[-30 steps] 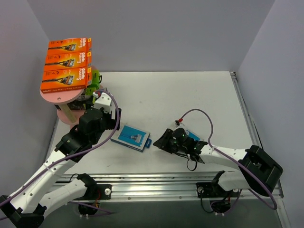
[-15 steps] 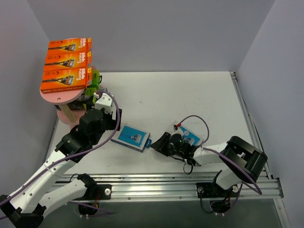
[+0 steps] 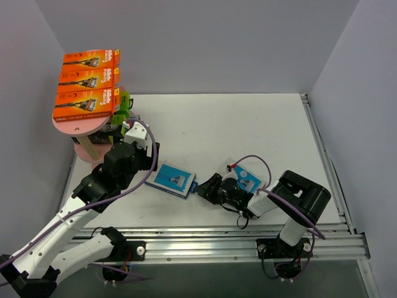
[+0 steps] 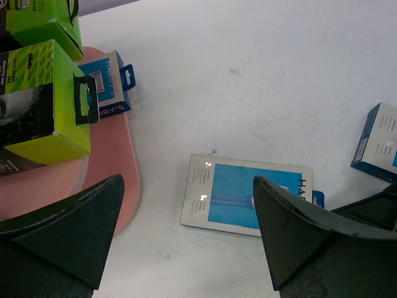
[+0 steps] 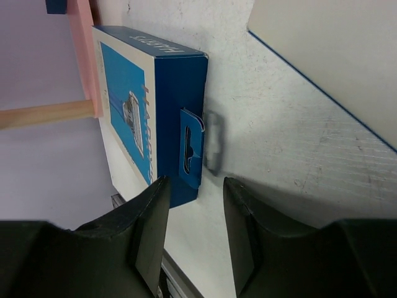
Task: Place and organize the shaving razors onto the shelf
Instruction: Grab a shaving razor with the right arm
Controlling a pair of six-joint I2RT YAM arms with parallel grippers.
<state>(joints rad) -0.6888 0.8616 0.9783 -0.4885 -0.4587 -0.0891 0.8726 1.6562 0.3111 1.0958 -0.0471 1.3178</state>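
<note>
Now: right jaws bracketing a blue pack's hang tab

Top view: the tall pink shelf of stacked oval boards [image 3: 78, 127] is standing at the 10 o'clock corner of the white table [image 3: 248, 124]. Three flat orange cardboard razor packs [image 3: 85, 77] are lying in a row on its top board. Left wrist view: two black-and-lime-green razor packs [image 4: 43, 99] are sitting lower on the shelf. A small blue razor pack [image 4: 107, 84] is lying at their 3 o'clock, at the edge of the pink base.

One flat blue-and-grey rectangular razor pack [image 3: 173, 180] is lying face up on the table, at 4 o'clock from the shelf. A second blue razor pack [image 3: 249, 179] is lying at its 3 o'clock, well apart, partly covered by the right arm.

The left gripper [image 4: 187, 181] is hanging over the table with its fingers spread wide, gripping nothing. The first pack is showing between them.

The right gripper [image 5: 193, 186] is sitting low at that pack's 3 o'clock end, fingers partly apart. The blue hang tab [image 5: 191, 149] is reaching just between the fingertips, with a gap on each side, so nothing is pinched.
</note>
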